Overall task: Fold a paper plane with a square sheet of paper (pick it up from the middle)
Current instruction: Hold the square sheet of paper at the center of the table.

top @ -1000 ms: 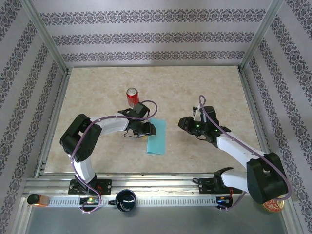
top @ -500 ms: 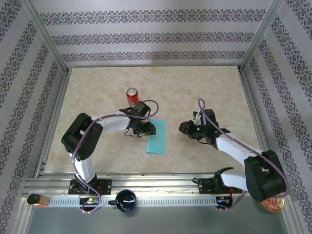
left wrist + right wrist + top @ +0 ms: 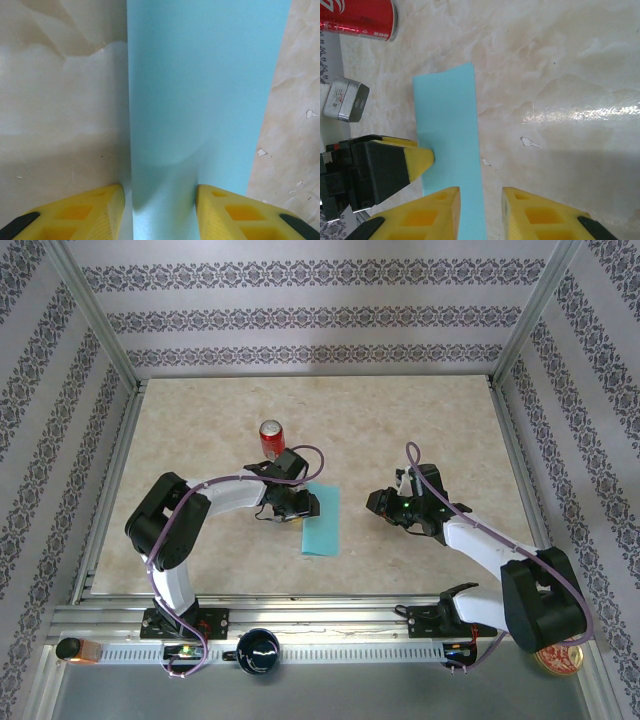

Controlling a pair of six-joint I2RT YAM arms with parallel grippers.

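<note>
Lying flat near the middle of the pale stone-look table (image 3: 420, 420): one thin turquoise-blue square sheet of paper (image 3: 322, 522), looking like a long strip folded in half. Seeming to be just past the first fold. Not looking like a plane yet, with nose folds and wing folds waiting to be made.

Sitting over the strip's left side: left gripper (image 3: 310, 506), fingers spread apart, pinching nothing. Hovering well to the right: right gripper (image 3: 374, 499), fingers partly spread, holding nothing.

Counting up: one paper, one red metal soda can (image 3: 271, 438) just beyond it, two grippers.

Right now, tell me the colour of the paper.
Plain turquoise-blue paper, clearest in the left wrist view.
</note>
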